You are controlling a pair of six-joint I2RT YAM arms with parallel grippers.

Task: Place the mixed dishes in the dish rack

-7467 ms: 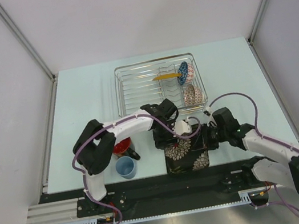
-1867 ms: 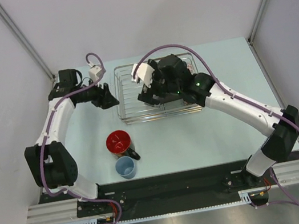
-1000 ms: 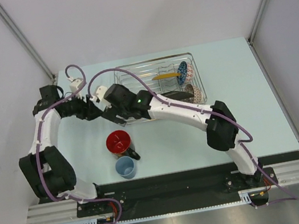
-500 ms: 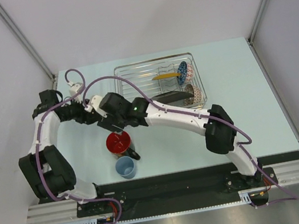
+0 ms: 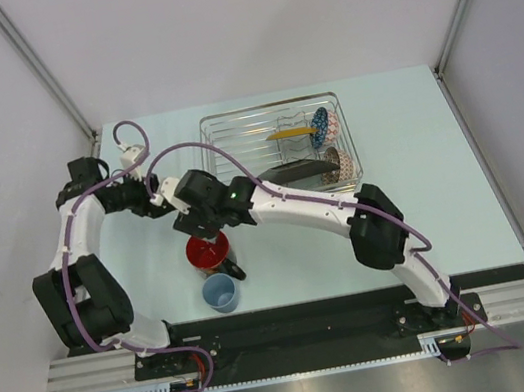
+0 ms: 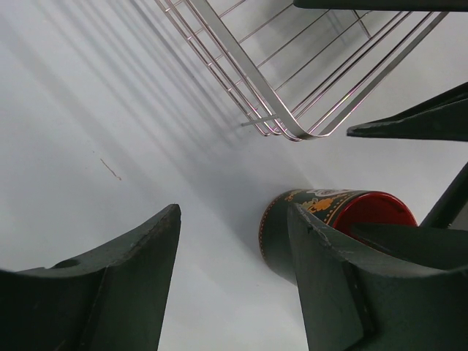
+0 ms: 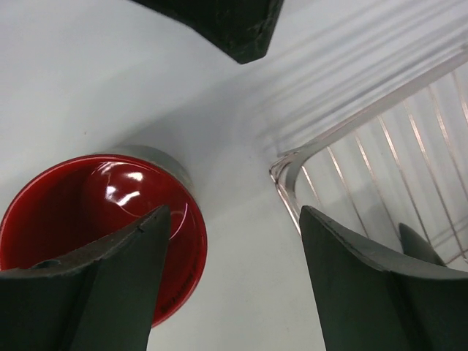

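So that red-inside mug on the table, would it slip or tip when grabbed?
The red-inside mug looks glazed, with bright glints inside, so it is probably rigid, breakable and rather slippery. It stands upright on the table, so it likely won't roll, though a push near the top might tip it.

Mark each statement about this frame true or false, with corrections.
1. The mug stands on the table, outside the rack. True.
2. The cup sits in the rack. False: it is on the table near the mug.
3. The right pincer is shut on the mug. False: it is open by the mug, gripping nothing.
4. The left pincer is open and empty. True.
5. The yellow plate lies on the table. False: it is in the rack.
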